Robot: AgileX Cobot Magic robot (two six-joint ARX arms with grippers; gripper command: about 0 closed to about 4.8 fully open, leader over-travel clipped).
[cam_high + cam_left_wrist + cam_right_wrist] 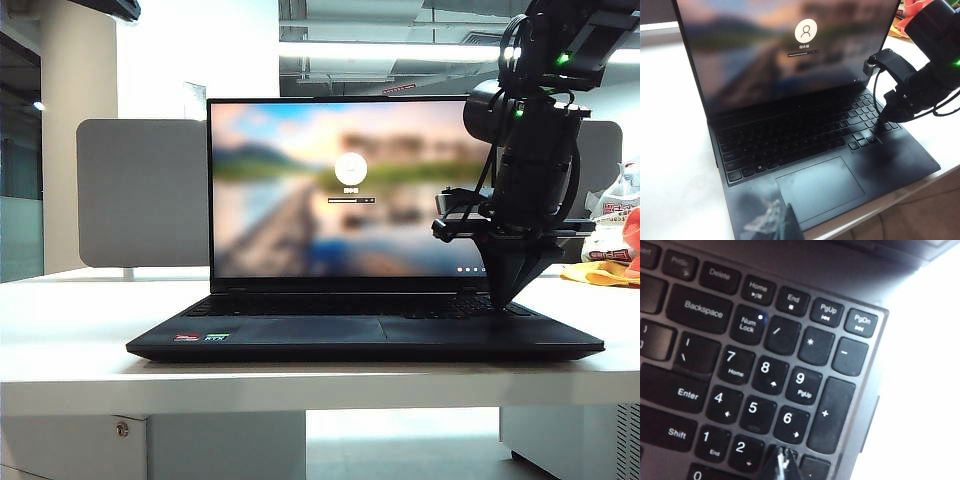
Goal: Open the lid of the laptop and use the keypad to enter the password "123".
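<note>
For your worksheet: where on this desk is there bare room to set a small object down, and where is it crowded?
Free: white table left of the laptop, and the strip along its front edge. Crowded: right side, where the right pincer points onto the keypad; the left pincer is held shut well above the table.

Slim black-navy laptop [365,335], black keypad keys [755,390] white-lettered, red and green stickers [203,338]; white table [60,340]; black right hand [507,296].

Right gripper [782,464] tip, fingers together, sits on keypad [760,385] just beside the 2 key [742,449], below 6.
</note>
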